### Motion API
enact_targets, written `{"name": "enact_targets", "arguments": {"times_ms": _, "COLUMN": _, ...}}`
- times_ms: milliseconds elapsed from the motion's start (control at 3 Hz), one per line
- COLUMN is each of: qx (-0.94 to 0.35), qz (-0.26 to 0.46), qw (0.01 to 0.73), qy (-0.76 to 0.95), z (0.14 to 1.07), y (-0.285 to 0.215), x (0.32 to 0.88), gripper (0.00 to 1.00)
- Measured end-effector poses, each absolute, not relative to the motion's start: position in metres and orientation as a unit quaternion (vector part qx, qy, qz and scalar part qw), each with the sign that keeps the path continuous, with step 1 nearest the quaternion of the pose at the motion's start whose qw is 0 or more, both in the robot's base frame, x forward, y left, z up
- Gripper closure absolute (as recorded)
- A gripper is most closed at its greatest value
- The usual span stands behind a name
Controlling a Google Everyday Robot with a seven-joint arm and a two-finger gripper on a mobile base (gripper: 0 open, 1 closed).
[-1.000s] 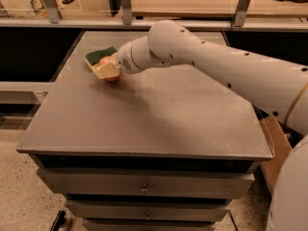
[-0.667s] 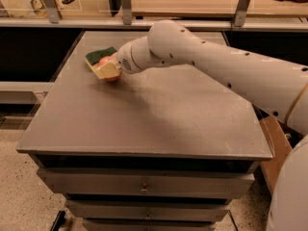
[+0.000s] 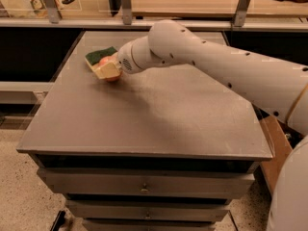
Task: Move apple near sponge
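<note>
Where the arm (image 3: 202, 57) ends at the bench's (image 3: 144, 124) far left, hand (image 3: 108, 70) opens at apple (image 3: 103, 61), only red slivers showing past a pale finger (image 3: 104, 72). Sponge (image 3: 99, 55) lies just behind, near edge covered.

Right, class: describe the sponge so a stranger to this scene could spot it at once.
Find the grey table and look at its far left part, where the gripper reaches. The sponge lies flat just behind the gripper and the apple. It alone is rectangular and dark green on top; the apple is round and red.
</note>
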State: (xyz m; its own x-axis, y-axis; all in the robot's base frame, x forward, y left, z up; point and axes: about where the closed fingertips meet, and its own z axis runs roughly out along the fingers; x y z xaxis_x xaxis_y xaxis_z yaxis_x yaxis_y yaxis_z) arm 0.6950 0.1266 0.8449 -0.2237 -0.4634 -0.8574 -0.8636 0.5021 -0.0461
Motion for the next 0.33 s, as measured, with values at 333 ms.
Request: {"name": "enact_targets", "arguments": {"times_ms": 333, "qx": -0.444, "qz": 0.229, "qw": 0.438, "qy": 0.748, "z": 0.8449, "y": 0.1267, "x": 0.695, "gripper": 0.59}}
